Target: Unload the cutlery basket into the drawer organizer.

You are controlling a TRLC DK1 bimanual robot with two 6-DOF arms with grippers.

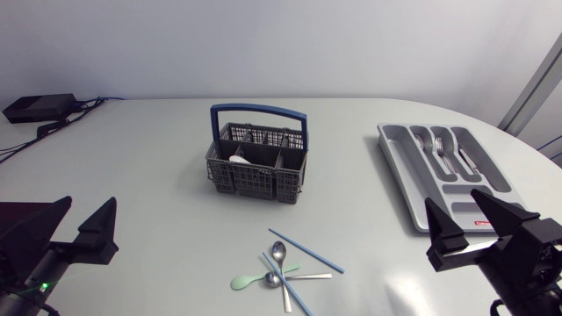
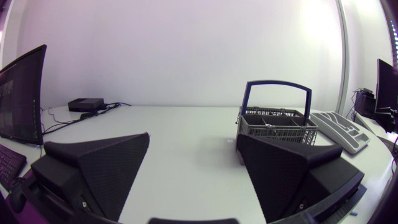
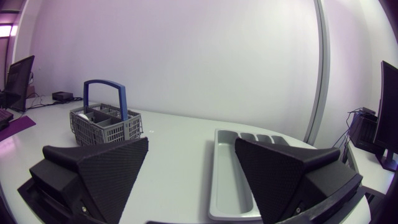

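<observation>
Counter (image 1: 158,158) surface carries everything. The drawer organizer (image 1: 402,171) lies just ahead of the right gripper (image 1: 455,202), and a few metal forks (image 1: 439,149) are already held in its compartments. The cutlery basket (image 1: 255,183) stands upright, well ahead of both grippers and between them, its blue handle (image 1: 259,111) raised. Something white (image 1: 240,159) is seen in one compartment; the rest of its contents cannot be made out. The left gripper (image 1: 88,206) is held spread wide with nothing in it, and the right one likewise; neither touches anything.

Loose pieces lie flat and crossed between the two grippers: two thin blue sticks (image 1: 306,250), a metal spoon (image 1: 278,252), a second spoon (image 1: 274,279) and a pale green spoon (image 1: 250,280). Such pieces are judged light, stiff and smooth, so slipping is likely if they are pinched at the bowl. A hold across the narrow handle is judged best. Where pieces overlap, the topmost should be taken first.
</observation>
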